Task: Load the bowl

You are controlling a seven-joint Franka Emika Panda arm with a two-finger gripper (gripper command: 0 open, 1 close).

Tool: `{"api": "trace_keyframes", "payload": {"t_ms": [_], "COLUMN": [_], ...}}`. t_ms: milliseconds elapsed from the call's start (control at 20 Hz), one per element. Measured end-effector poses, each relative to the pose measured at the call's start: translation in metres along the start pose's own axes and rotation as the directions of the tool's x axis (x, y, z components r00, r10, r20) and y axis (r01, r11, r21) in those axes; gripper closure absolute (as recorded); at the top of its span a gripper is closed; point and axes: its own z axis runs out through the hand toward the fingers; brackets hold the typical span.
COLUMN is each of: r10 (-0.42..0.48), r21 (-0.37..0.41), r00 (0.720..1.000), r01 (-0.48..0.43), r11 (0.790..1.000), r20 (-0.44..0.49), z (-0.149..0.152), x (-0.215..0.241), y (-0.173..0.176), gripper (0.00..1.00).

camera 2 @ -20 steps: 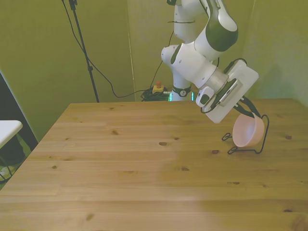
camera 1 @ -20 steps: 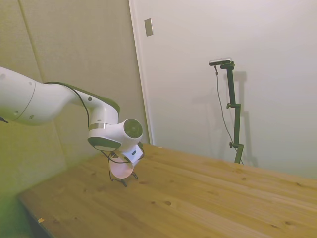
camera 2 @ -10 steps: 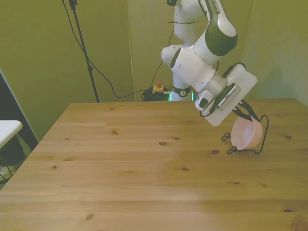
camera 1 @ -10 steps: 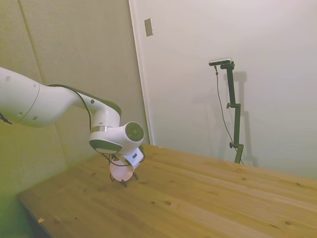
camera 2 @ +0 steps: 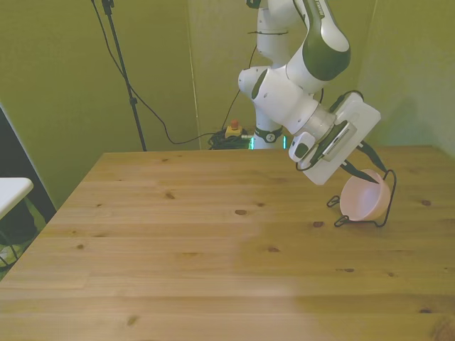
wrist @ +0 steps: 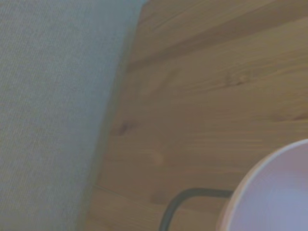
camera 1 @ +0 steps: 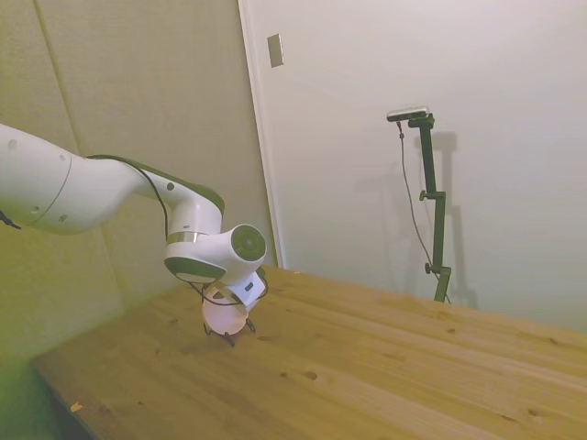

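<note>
Wooden worktop (camera 2: 178,249): bowl (camera 2: 364,199) has tipped slightly lower into the wire rack (camera 2: 389,195) at far right, nearly loaded; jaws' state unclear.

Light: dim, warm indoor light with a yellow-green cast in the side and front views.
Shadows: a soft shadow falls on the pale wall (camera 1: 477,183) in the side view; a faint one lies under the bowl (camera 2: 365,200) on the surface (camera 2: 213,249).
Glare: none strong; the white arm (camera 2: 291,99) shows mild sheen.
Focus: wrist view soft and blurred throughout; bowl rim and wood grain smeared.
Edges: side view's lower left corner fades greenish.
</note>
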Motion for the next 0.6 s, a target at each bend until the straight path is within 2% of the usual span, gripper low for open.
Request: {"api": "trace_keyframes", "payload": {"t_ms": [200,600], "r10": [-0.013,0.002], "r21": [0.012,-0.110], "r00": [0.999,0.982], "r01": [0.013,-0.023], "r11": [1.000,0.994], "r20": [-0.036,-0.190], "z": [-0.025,-0.092], "x": [-0.006,-0.046], "y": [-0.004,-0.003], "gripper": [0.00,0.00]}}
